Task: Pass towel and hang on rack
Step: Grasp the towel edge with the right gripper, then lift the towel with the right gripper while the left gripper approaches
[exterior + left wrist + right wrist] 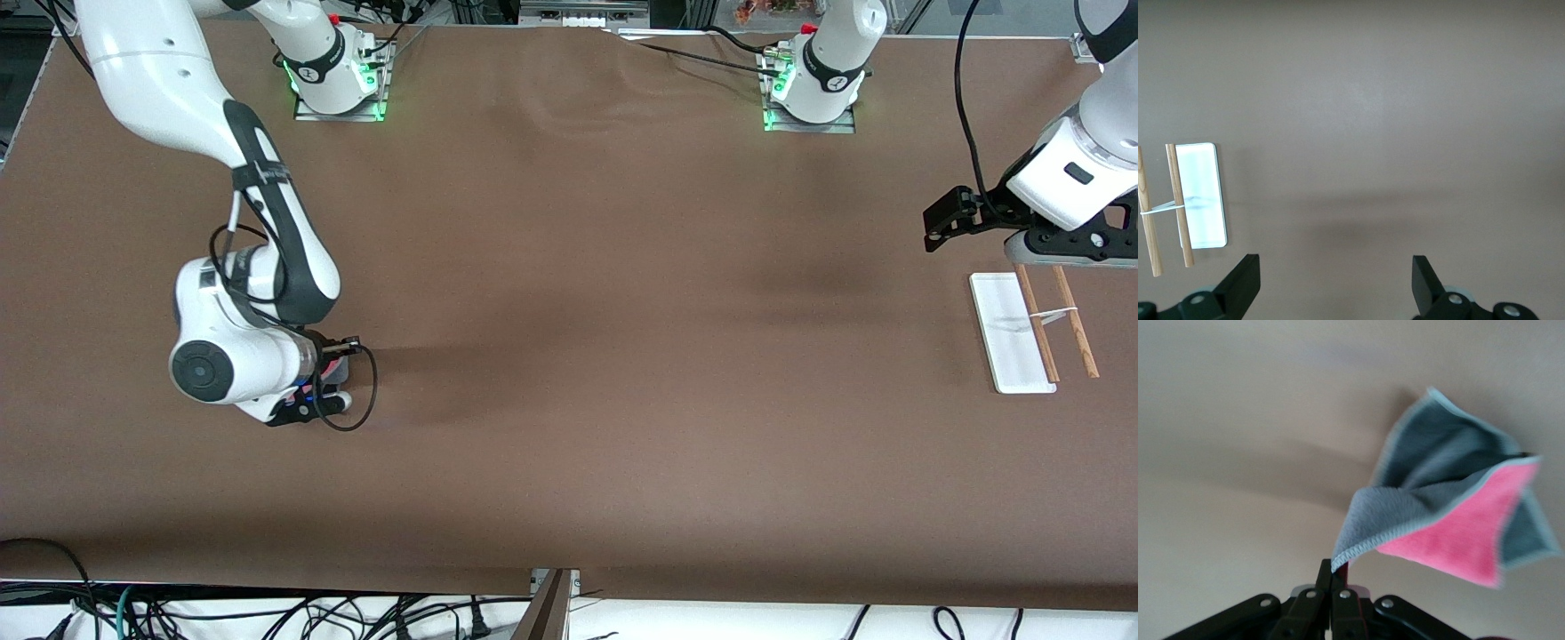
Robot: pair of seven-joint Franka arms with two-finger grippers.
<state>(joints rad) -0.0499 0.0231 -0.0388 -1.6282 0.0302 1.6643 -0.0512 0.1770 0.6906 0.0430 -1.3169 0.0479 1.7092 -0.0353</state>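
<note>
Because a handover was due, the right gripper [1331, 577] pinched the towel [1451, 513] by one corner between closed jaws, while the left gripper [1336, 283] waited, jaws wide and empty, beside the rack [1185, 203].

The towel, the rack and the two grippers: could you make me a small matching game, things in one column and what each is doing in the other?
Things:
1. towel
2. rack
3. left gripper
4. right gripper

States:
A. open, holding nothing, up beside the rack
B. pinched at one corner, hanging folded, pink and grey faces showing
C. shut on a cloth corner at the right arm's end of the table
D. standing on the table at the left arm's end, nothing on its rods

Pairs: 1-B, 2-D, 3-A, 4-C
</note>
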